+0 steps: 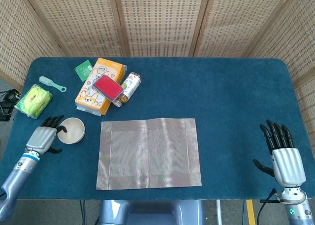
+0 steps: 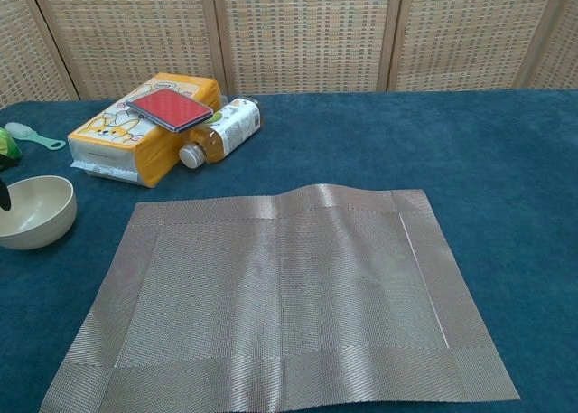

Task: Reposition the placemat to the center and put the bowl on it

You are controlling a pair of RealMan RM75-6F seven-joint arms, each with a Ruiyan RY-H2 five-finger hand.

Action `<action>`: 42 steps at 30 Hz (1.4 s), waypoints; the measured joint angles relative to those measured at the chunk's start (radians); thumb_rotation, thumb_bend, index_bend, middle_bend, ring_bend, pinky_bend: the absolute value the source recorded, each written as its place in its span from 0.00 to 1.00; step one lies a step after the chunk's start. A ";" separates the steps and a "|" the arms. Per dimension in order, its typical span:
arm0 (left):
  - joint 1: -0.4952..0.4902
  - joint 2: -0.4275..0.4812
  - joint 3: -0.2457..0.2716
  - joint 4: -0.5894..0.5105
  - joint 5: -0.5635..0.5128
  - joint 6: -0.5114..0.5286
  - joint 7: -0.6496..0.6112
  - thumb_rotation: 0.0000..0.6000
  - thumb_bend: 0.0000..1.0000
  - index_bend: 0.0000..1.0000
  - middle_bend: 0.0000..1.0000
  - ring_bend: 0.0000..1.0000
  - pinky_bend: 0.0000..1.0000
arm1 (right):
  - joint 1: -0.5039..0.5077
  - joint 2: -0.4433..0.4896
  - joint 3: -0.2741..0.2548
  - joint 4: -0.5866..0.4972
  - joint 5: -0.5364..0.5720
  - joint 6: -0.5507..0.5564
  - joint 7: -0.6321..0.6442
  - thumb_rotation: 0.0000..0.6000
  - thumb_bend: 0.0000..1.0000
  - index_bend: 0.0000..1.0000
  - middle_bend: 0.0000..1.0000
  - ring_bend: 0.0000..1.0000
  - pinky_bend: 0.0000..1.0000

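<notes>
Right now the placemat (image 1: 149, 153) lies flat near the front edge of the table (image 1: 231, 92), with its long side going left to right. The bowl (image 1: 71, 130) sits just past its far left corner, not on it. The left hand (image 1: 43, 137) is right beside the bowl on the bowl's left, fingers apart and holding nothing, with fingertips at the rim. The right hand (image 1: 282, 156) is far off at the right side, open too. So the left hand is much nearer, and the bowl needs to go right, onto the mat.
</notes>
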 measured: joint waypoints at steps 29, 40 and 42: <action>-0.054 0.030 -0.059 -0.222 0.210 0.088 0.039 1.00 0.46 0.71 0.00 0.00 0.00 | 0.002 0.013 0.002 -0.005 0.003 -0.005 0.027 1.00 0.00 0.00 0.00 0.00 0.00; -0.214 -0.129 -0.087 -0.332 0.215 -0.125 0.241 1.00 0.46 0.70 0.00 0.00 0.00 | -0.002 0.019 0.008 0.006 0.024 -0.005 0.044 1.00 0.00 0.00 0.00 0.00 0.00; -0.225 -0.160 -0.093 -0.334 0.182 -0.144 0.280 1.00 0.46 0.70 0.00 0.00 0.00 | -0.002 0.020 0.008 0.006 0.025 -0.006 0.044 1.00 0.00 0.00 0.00 0.00 0.00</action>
